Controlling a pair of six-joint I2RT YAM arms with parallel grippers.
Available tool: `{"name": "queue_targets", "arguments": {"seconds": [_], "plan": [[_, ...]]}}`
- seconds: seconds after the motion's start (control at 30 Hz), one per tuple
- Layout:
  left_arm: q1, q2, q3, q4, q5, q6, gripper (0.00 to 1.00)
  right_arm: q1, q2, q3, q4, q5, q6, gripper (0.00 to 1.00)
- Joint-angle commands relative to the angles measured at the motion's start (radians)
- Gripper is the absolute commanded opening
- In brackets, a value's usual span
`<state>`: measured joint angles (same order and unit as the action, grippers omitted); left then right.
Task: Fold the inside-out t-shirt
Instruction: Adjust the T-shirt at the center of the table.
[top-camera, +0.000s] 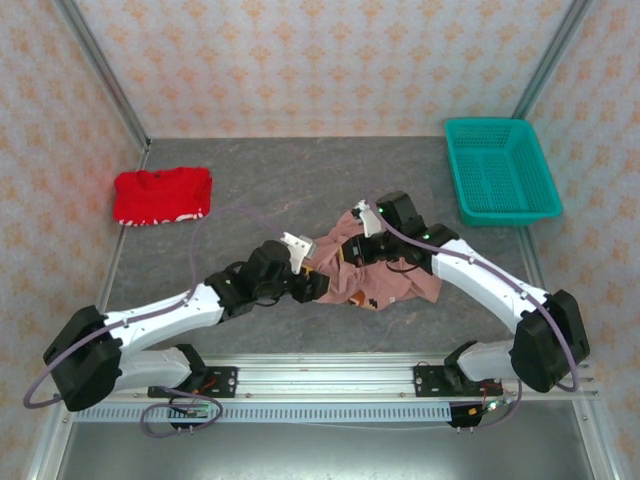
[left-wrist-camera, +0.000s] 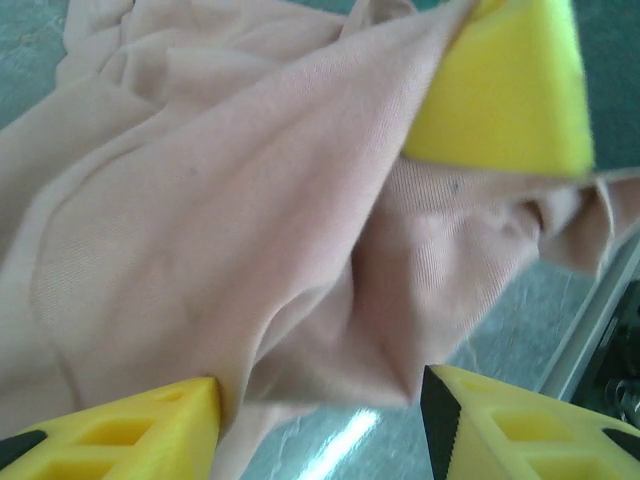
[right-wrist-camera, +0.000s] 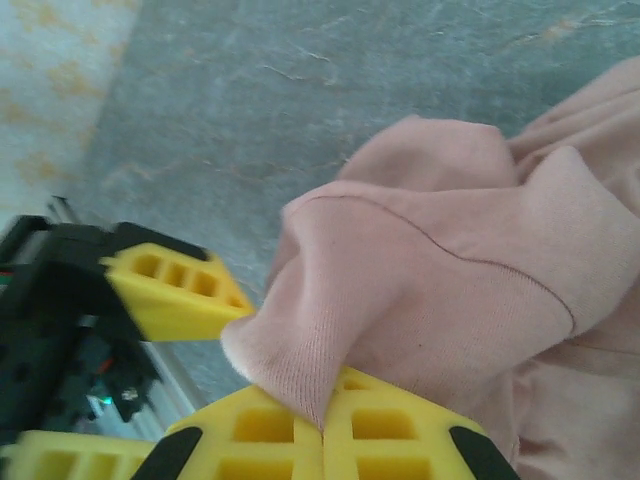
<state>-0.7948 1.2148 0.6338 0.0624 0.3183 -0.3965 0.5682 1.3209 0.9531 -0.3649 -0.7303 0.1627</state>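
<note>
The jaws of my right gripper (right-wrist-camera: 322, 425) are pressed together on a bunched edge of the inside-out t-shirt (right-wrist-camera: 450, 290). In the right wrist view the pink cloth runs down into the line where my two yellow fingers meet. The jaws of my left gripper (left-wrist-camera: 320, 388) stand apart. A hanging fold of the same cloth sits in the gap between them and is not pinched, though one finger (left-wrist-camera: 130, 430) seems to touch it at its tip.

I judge that the task is near its beginning. The shirt lies as a crumpled heap on the grey table (top-camera: 300, 170), a little right of the middle, directly under my two wrists. I see no flat layer, no sleeve laid out and no clean fold. A stitched seam stands on the outer surface in the right wrist view, so I think the wrong side faces out, but the view is too close to be sure. What is left is nearly everything: to open the heap, to spread it flat, and then to make the folds.

Both my arms reach forward and inward from their bases, with the elbows pushed outward. The left forearm is low over the table and the right one comes in from the right side. The two grippers are just beside each other above the heap.

A red garment (top-camera: 162, 196) lies at the far left and a teal basket (top-camera: 500, 170) at the far right, both well apart from the shirt.
</note>
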Motion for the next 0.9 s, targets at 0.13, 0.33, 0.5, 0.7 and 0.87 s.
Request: {"name": "queue_targets", "arguments": {"seconds": [0.13,0.33,0.5,0.7,0.87], "plan": [[0.000,0.128,0.053,0.067,-0.092,-0.035,0.55,-0.043,-0.014,-0.069,0.173,-0.172,0.180,0.06],[0.001,0.176,0.093,0.074,-0.093,-0.006,0.44,-0.050,0.004,-0.079,0.160,-0.202,0.171,0.06],[0.016,0.196,0.121,0.093,-0.048,0.011,0.37,-0.057,0.002,-0.066,0.062,-0.186,0.099,0.06],[0.053,0.212,0.129,0.157,0.072,0.007,0.12,-0.080,-0.002,-0.062,0.031,-0.173,0.084,0.08],[0.125,0.142,0.062,0.218,0.296,-0.011,0.00,-0.120,-0.043,-0.049,-0.050,-0.021,0.082,0.18]]}}
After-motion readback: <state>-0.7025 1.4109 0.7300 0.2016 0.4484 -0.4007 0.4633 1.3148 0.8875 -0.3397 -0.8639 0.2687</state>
